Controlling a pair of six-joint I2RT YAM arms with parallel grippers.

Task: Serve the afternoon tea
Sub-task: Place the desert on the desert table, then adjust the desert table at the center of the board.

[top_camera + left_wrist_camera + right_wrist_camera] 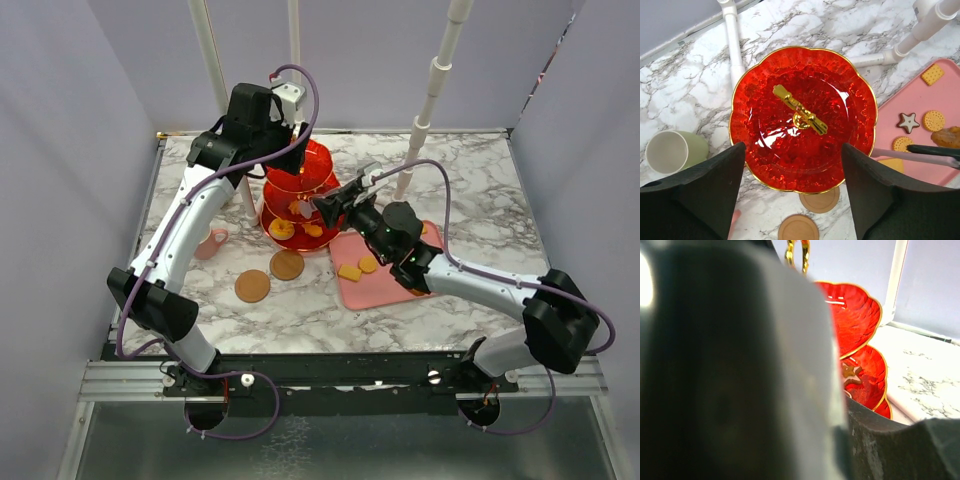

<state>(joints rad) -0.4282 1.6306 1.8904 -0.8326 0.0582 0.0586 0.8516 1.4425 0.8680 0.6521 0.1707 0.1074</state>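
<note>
The red three-tier stand (300,170) with its gold finial (800,111) stands at the table's middle back. My left gripper (793,150) hovers straight above the empty top tier, open, with nothing between its fingers (700,190). Cookies (282,228) lie on the lower tiers, and a star cookie (850,371) shows on the middle one. My right gripper (335,208) reaches to the stand's right side, shut on pale pinkish-purple tongs (912,156) that blur most of the right wrist view. Two brown coasters (287,265) (252,286) lie in front of the stand. The green mug (670,152) stands left of it, the pink mug (212,242) nearby.
A pink tray (390,285) right of the stand carries more cookies (350,271), among them a star (908,121) and a square one (932,74). White pipe posts (430,100) (732,35) rise behind the stand. Grey walls close the table's sides.
</note>
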